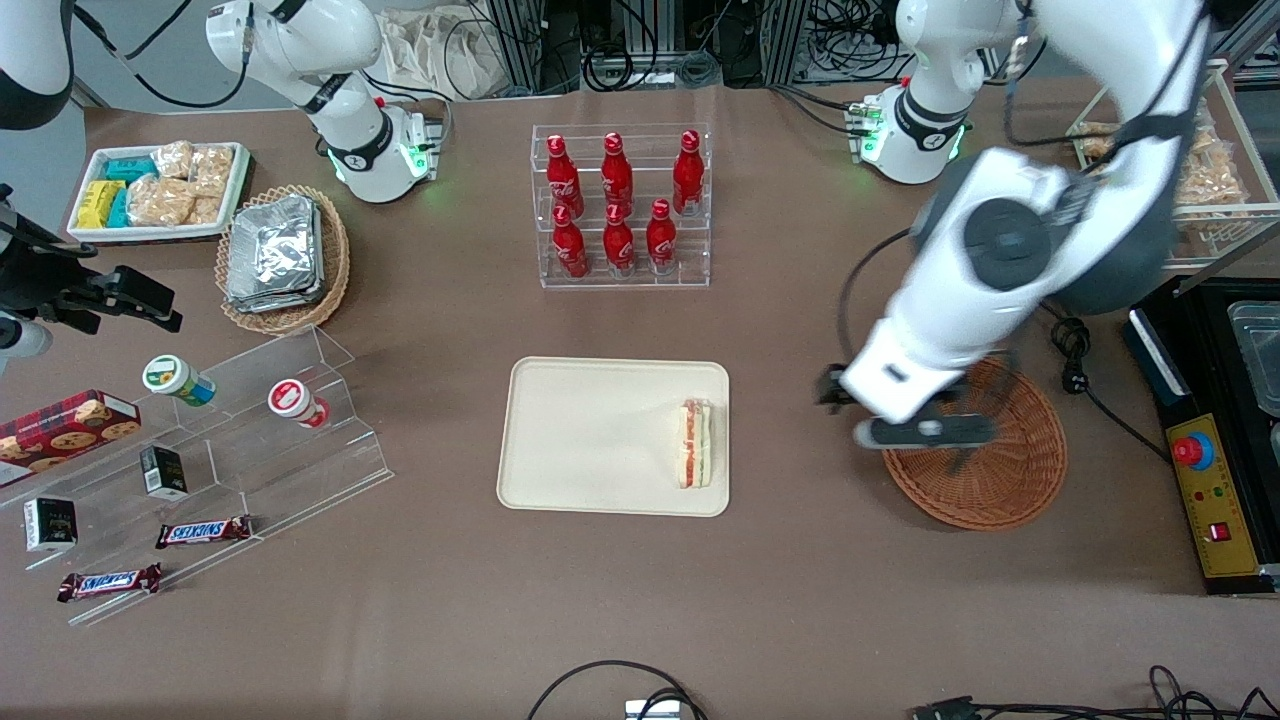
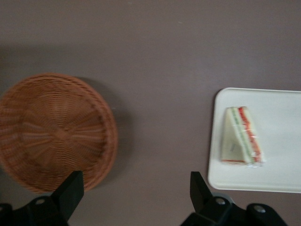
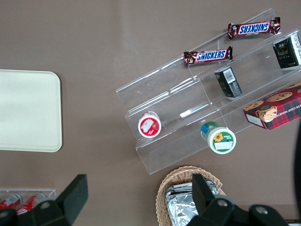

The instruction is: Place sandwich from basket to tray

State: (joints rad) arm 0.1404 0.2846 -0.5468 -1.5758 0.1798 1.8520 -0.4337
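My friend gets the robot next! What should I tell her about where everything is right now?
Gripper: open, holding nothing, hanging above the table between the basket and the tray.
Sandwich: lying on the tray, near the edge closest to the basket.
Basket: no sandwich in it.
Done: sandwich is out of the basket and on the tray.
Left: nothing to carry; probably just park the arm.

Front view overhead; wrist views look down, sharing tray [image 1: 600, 440].
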